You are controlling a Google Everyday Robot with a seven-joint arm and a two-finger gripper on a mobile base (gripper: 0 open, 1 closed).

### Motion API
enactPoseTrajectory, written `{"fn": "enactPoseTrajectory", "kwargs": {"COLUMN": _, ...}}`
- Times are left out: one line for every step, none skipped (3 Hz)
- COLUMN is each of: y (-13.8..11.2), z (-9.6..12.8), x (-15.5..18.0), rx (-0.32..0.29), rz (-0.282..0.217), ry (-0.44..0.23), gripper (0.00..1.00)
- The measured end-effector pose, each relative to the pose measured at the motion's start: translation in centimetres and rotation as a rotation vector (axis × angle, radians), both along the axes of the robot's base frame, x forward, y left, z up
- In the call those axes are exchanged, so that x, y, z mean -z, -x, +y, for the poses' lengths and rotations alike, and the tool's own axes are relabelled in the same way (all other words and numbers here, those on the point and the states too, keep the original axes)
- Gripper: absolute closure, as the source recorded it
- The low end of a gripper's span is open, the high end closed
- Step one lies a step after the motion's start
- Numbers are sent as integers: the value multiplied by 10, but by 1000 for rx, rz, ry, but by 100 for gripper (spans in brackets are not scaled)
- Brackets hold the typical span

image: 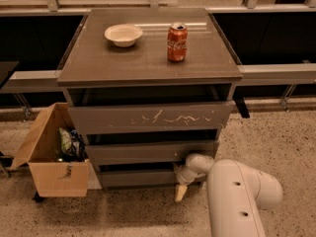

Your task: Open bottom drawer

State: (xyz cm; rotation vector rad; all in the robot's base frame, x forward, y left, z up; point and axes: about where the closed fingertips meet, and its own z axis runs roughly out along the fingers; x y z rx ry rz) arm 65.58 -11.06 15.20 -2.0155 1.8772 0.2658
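Observation:
The bottom drawer (pixel 138 177) is the slim dark grey front at the foot of the cabinet, with a dark gap above it. My gripper (pixel 180 184) is at the right end of that front, at its upper edge, on a white arm (pixel 242 196) that reaches in from the lower right. The arm hides the drawer's right corner. Above are the mid-sized front (pixel 143 152) and the tall scratched front (pixel 148 117), both standing slightly out.
A white bowl (pixel 123 34) and a red cola can (pixel 177 42) stand on the cabinet top (pixel 148 63). An open cardboard box (pixel 49 162) with packets in it sits on the floor against the cabinet's left side. Speckled floor lies in front.

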Motion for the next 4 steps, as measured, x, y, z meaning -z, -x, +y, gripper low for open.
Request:
{"fn": "enactPoseTrajectory", "kwargs": {"y": 1, "z": 3, "x": 2, "rx": -2, "rz": 9, "ry": -4, "gripper": 15}}
{"fn": "enactPoseTrajectory", "kwargs": {"y": 18, "z": 1, "x": -4, "rx": -1, "rz": 26, "ry": -19, "gripper": 38}}
{"fn": "enactPoseTrajectory", "kwargs": {"y": 21, "z": 0, "x": -11, "rx": 1, "rz": 28, "ry": -23, "gripper": 62}}
{"fn": "enactPoseTrajectory", "kwargs": {"y": 19, "z": -4, "x": -29, "rx": 1, "rz": -1, "ry": -44, "gripper": 84}}
